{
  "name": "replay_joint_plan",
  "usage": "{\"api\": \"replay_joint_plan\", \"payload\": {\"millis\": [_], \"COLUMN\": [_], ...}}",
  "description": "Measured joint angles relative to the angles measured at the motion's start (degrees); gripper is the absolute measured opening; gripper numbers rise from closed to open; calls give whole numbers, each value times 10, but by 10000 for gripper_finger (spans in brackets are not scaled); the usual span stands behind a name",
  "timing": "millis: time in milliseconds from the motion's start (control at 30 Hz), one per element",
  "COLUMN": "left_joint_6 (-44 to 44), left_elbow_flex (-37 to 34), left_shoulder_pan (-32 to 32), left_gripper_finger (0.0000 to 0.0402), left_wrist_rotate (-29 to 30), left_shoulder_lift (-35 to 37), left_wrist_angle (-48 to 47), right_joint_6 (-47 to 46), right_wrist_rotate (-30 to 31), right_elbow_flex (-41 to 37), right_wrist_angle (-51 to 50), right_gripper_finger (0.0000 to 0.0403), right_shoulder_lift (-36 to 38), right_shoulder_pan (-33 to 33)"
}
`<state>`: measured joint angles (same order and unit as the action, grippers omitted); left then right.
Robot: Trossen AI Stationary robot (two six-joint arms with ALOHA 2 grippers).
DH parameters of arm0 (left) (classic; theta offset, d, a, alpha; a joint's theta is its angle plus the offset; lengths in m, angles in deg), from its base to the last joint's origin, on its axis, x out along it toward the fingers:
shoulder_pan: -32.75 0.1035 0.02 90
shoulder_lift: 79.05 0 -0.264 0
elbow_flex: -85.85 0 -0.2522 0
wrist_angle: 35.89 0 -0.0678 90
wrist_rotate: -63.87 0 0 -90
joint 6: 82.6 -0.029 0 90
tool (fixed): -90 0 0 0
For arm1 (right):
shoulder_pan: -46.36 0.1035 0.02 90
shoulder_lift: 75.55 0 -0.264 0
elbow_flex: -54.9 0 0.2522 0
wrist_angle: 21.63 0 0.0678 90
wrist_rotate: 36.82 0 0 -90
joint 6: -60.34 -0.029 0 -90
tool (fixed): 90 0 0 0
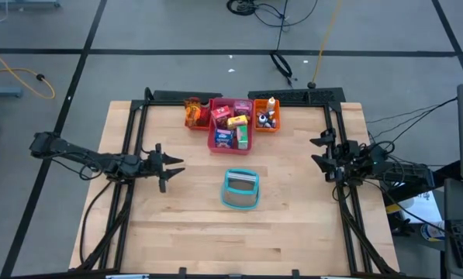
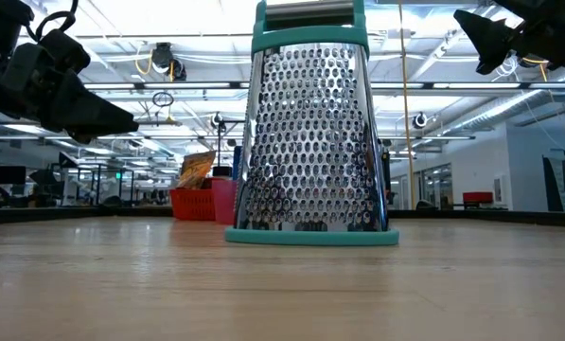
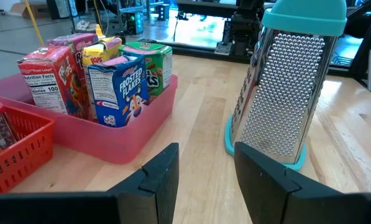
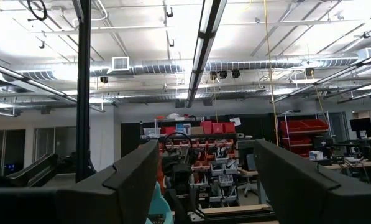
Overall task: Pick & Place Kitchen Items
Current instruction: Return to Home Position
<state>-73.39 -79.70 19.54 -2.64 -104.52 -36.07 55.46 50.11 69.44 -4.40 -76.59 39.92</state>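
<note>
The kitchen items are small colourful cartons [image 3: 114, 81] standing upright in a pink tray [image 1: 231, 138], with more small pieces in a red tray [image 1: 196, 115] and an orange tray [image 1: 266, 116] beside it. A metal box grater with a teal base and handle [image 1: 240, 188] stands upright on its base at mid-table. My left gripper [image 1: 173, 165] hovers open to the grater's left, above the table, pointing toward the trays and grater [image 3: 284, 93]. My right gripper [image 1: 316, 151] hovers open near the table's right edge, raised [image 2: 495, 43].
The three trays sit in a row near the table's far edge; the red one [image 3: 11, 149] is nearest my left gripper. The black frame rails [image 1: 130, 155] run along the table's left and right sides. Bare wood [image 1: 215, 240] lies between the grater and the near edge.
</note>
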Motion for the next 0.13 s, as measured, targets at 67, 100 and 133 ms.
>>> {"api": "replay_joint_plan", "payload": {"millis": [67,100,133], "left_joint_6": [0,0,0], "left_elbow_flex": [0,0,0], "left_shoulder_pan": [0,0,0], "left_gripper_finger": [157,157,157], "left_wrist_rotate": [0,0,0], "left_shoulder_lift": [0,0,0], "left_wrist_angle": [0,0,0], "right_joint_6": [0,0,0], "right_wrist_rotate": [0,0,0], "right_elbow_flex": [0,0,0], "right_wrist_angle": [0,0,0], "right_gripper_finger": [254,254,254], "right_shoulder_lift": [0,0,0], "right_shoulder_pan": [0,0,0]}}
